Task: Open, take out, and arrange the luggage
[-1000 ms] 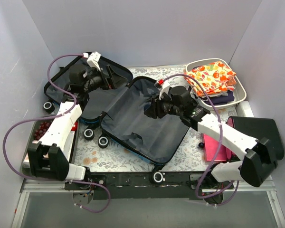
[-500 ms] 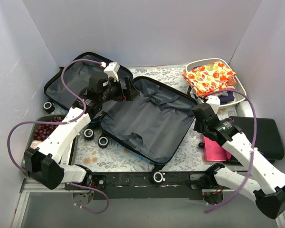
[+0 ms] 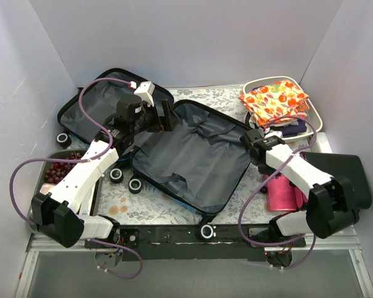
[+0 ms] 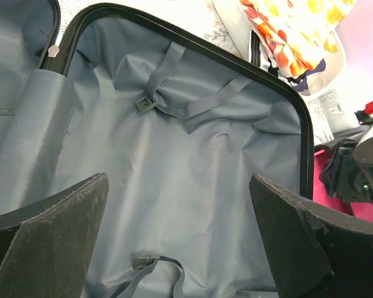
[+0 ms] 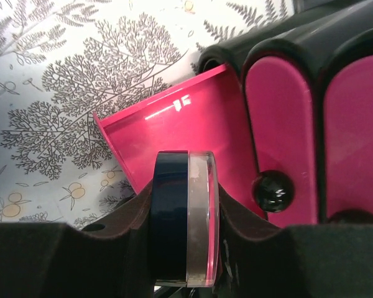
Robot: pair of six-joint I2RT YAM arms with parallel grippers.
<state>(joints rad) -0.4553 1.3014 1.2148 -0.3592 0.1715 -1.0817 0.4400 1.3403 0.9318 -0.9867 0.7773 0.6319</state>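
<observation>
**Unpacking in hand: disc gripped on the right, luggage lying open**

Hovering over the luggage (image 3: pixel 193 161) with the left jaws spread wide and nothing between them. Directly beneath them, only grey lining (image 4: pixel 174 161) and loose straps (image 4: pixel 193 102); no contents to be seen in that half.

Gripping a small disc (image 5: pixel 181 211), half dark blue and half clear, on edge between the right jaws, which are partly closed around it. Just below and ahead of those jaws, a pink tray (image 5: pixel 168 133) on the patterned tabletop (image 5: pixel 62 93), with a pink-and-black ribbed case (image 5: pixel 298 124) beside it. Luggage opened flat, off to the left of the right jaws.

Judged to be in the arranging step: opening done, disc out and not yet set down. Next move probably calls for lowering over the tray, laying the disc flat rather than on its rim so it cannot roll, then releasing.
</observation>
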